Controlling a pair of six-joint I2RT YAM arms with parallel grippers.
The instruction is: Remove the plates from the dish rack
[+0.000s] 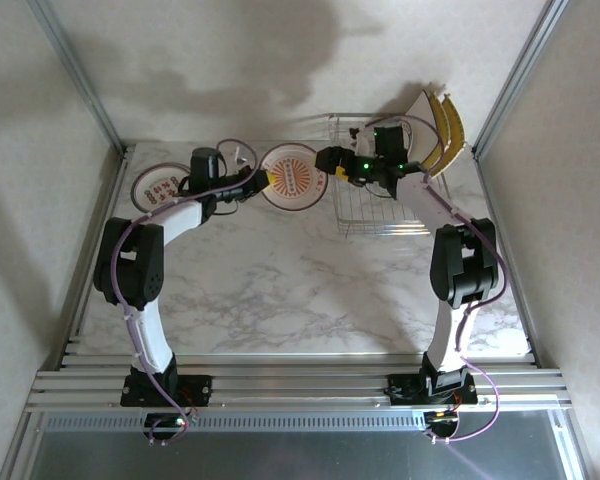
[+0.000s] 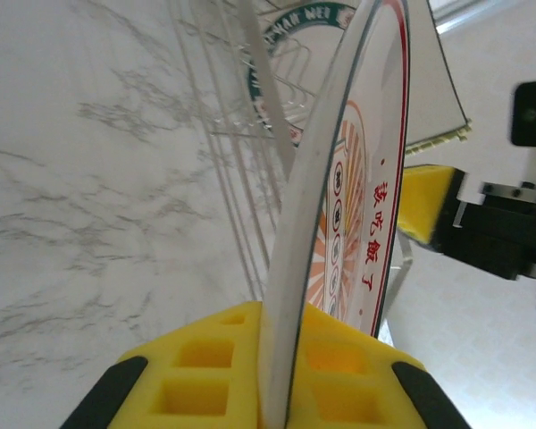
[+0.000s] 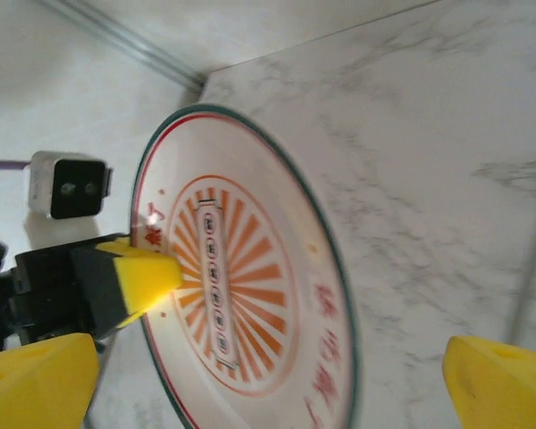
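- The round plate [image 1: 292, 178] is between the two grippers, just left of the rack [image 1: 380, 208]. Open marble lies nearer the bases.
- The left gripper [image 1: 252, 182] pinches the plate's rim. The right gripper [image 1: 337, 166] is spread wide beside it.
- The table [image 1: 300, 290] is white marble, with walls close around.
- Square plates [image 1: 435, 128] lean at the rack's far right; a second plate [image 1: 158, 187] lies far left.

Left jaws clamped, right jaws seemingly open
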